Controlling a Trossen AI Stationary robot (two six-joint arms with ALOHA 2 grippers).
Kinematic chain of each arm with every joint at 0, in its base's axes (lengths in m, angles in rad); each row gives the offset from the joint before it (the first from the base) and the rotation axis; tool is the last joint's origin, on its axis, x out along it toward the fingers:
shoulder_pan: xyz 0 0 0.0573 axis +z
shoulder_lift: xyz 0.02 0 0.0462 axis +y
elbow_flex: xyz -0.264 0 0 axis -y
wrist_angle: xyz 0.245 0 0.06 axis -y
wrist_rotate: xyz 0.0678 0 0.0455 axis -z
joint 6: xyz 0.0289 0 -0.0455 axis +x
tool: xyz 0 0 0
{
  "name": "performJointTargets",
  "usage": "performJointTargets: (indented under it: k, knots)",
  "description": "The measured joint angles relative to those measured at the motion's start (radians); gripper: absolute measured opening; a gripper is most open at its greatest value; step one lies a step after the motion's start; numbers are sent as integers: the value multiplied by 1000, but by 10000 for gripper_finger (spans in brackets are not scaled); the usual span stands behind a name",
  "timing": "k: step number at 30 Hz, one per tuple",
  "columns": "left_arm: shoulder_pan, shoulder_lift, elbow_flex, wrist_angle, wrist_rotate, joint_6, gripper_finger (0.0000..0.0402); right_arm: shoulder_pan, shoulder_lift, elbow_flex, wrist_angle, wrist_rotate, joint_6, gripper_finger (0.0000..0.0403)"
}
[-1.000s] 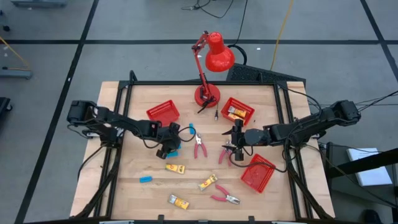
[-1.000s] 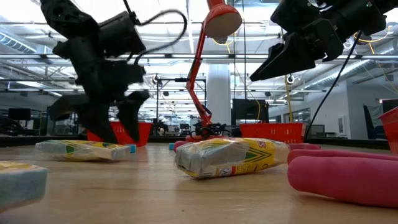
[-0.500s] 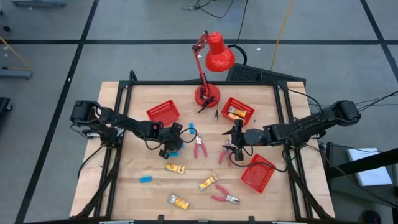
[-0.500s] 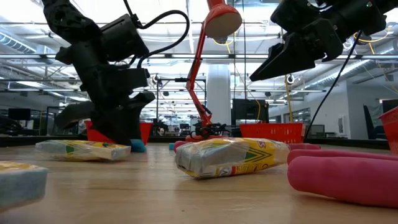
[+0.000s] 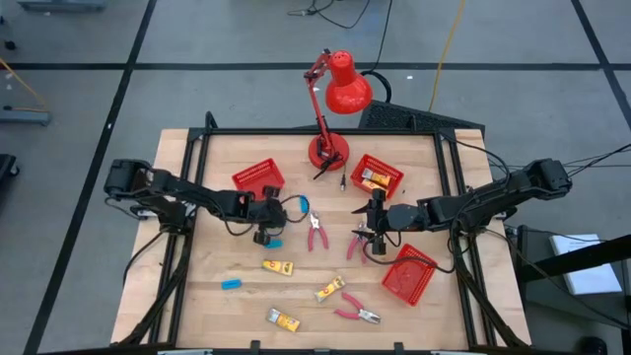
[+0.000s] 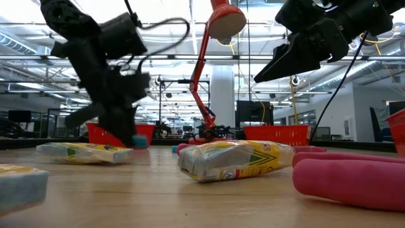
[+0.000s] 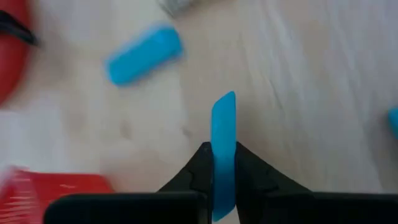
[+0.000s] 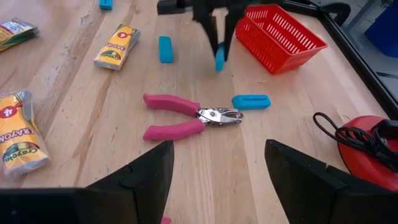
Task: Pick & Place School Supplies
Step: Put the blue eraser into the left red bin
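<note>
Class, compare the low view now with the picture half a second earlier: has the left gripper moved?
Yes. The left gripper, shut on a light-blue block, has shifted, mostly sideways: earlier it was down at the tabletop beside the yellow packet; now block and gripper are still low beside the packet.

A red desk lamp [image 5: 333, 108] stands at the table's [image 5: 227, 308] far edge among three red mesh baskets [image 5: 258, 177].

Left gripper [image 5: 266, 235] low over table mid-left, jaws clamped tight; right gripper [image 5: 372, 229] hovering centre, jaws spread wide.

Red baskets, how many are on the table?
3, none apparently hidden: one beside the left gripper, one beside the lamp base, one beside the right gripper.
</note>
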Motion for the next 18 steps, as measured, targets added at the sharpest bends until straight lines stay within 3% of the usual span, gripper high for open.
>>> performJointTargets:
  k: [9,18]
  knots:
    - [57,-276,-68,51,23,21,29,0,0,0,6,0,0,242]
    - [254,-500,-204,71,43,-28,29,0,0,0,8,0,-1,242]
